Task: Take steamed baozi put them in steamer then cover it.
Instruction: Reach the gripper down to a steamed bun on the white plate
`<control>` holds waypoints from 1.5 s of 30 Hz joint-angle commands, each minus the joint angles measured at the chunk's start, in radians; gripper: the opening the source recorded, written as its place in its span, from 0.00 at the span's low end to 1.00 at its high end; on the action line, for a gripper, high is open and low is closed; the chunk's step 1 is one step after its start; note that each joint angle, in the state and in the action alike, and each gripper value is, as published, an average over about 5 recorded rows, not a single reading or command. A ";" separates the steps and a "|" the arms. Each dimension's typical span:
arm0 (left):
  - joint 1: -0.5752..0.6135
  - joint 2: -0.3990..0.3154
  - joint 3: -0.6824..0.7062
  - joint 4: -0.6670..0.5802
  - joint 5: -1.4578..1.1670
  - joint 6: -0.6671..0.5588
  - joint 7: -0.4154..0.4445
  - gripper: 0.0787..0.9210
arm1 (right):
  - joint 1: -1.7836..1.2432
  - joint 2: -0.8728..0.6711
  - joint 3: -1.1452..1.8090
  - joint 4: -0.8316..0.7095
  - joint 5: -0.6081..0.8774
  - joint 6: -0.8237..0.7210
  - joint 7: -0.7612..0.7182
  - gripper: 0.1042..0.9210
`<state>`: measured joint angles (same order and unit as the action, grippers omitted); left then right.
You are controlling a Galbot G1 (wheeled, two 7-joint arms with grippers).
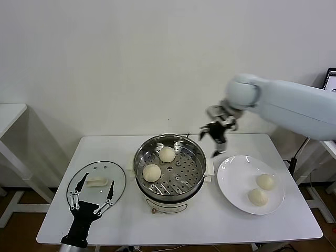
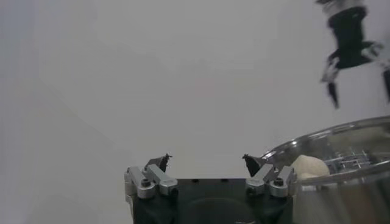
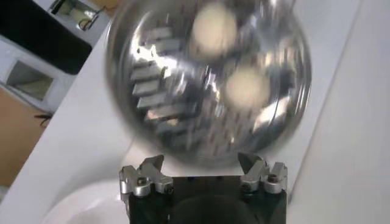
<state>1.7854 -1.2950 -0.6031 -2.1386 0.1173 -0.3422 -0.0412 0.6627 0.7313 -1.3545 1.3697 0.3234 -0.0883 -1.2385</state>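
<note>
1. Hanging in the air with fingers spread wide and nothing in them, the right gripper [image 1: 216, 137] sits above the back right rim of the steamer [image 1: 195, 181].
2. Left gripper [image 1: 93, 195] is released too, fingers apart, hovering well above the height of the glass lid [image 1: 116, 176], which lies flat on the table [image 1: 294, 220] left of the pot.
3. Two buns [image 1: 159, 164] sit on the holed tray inside the steamer, near each other.
4. Two more buns [image 1: 261, 189] are on the white plate [image 1: 231, 184], right of the pot.
</note>
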 commanded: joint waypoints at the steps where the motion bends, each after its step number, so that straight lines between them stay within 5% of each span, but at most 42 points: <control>1: 0.005 -0.003 0.000 -0.002 0.004 0.001 0.001 0.88 | -0.146 -0.252 0.035 -0.047 -0.121 0.091 -0.079 0.88; 14: 0.018 -0.006 -0.008 -0.005 0.006 -0.001 0.000 0.88 | -0.477 -0.237 0.180 -0.107 -0.242 0.098 0.031 0.88; 38: 0.035 -0.008 -0.023 -0.009 0.005 -0.008 -0.002 0.88 | -0.551 -0.170 0.242 -0.141 -0.316 0.074 0.078 0.87; 45: 0.030 -0.008 -0.032 -0.008 0.000 -0.007 -0.002 0.88 | -0.553 -0.168 0.245 -0.136 -0.326 0.070 0.082 0.77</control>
<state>1.8177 -1.3033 -0.6320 -2.1488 0.1201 -0.3503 -0.0429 0.1279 0.5638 -1.1208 1.2352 0.0151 -0.0173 -1.1633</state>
